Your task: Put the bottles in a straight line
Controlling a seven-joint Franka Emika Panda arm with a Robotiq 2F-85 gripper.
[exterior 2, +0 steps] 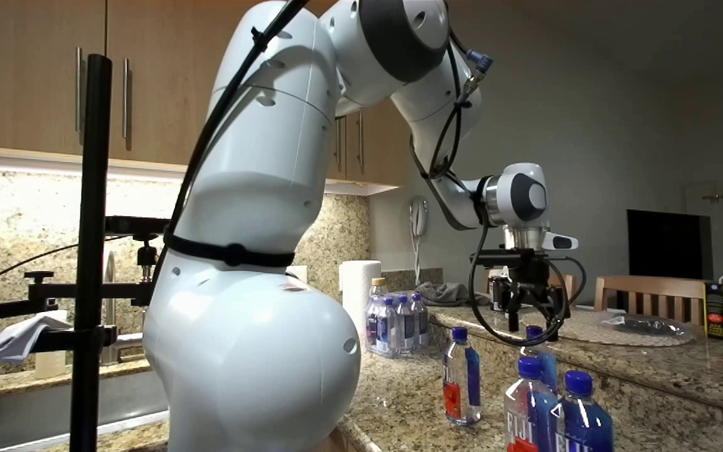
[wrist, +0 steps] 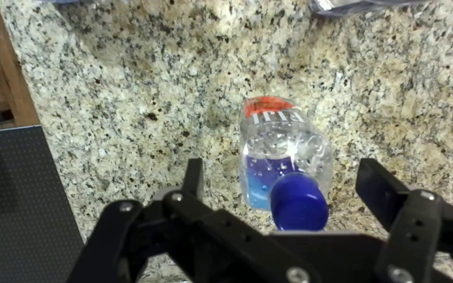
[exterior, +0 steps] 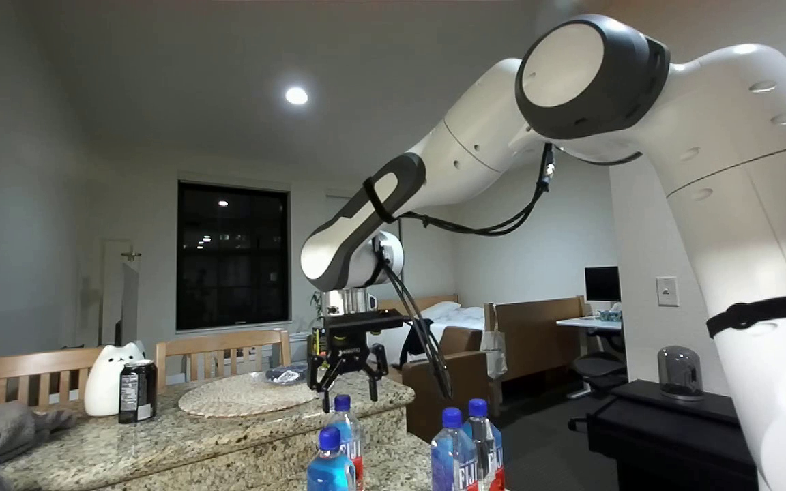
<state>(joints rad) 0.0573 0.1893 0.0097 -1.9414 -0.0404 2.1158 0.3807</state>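
Your gripper (wrist: 280,169) is spread and clasping nothing, a blue cap (wrist: 299,202) showing between its fingers (wrist: 193,177).
Left to right in an exterior view, you have one bottle (exterior: 330,470) in front of the raised counter's (exterior: 168,436) long edge; just behind it, the bottle (exterior: 350,434) under your gripper; then two close together, a near bottle (exterior: 452,453) and a far bottle (exterior: 490,443), showing past that counter's right corner.
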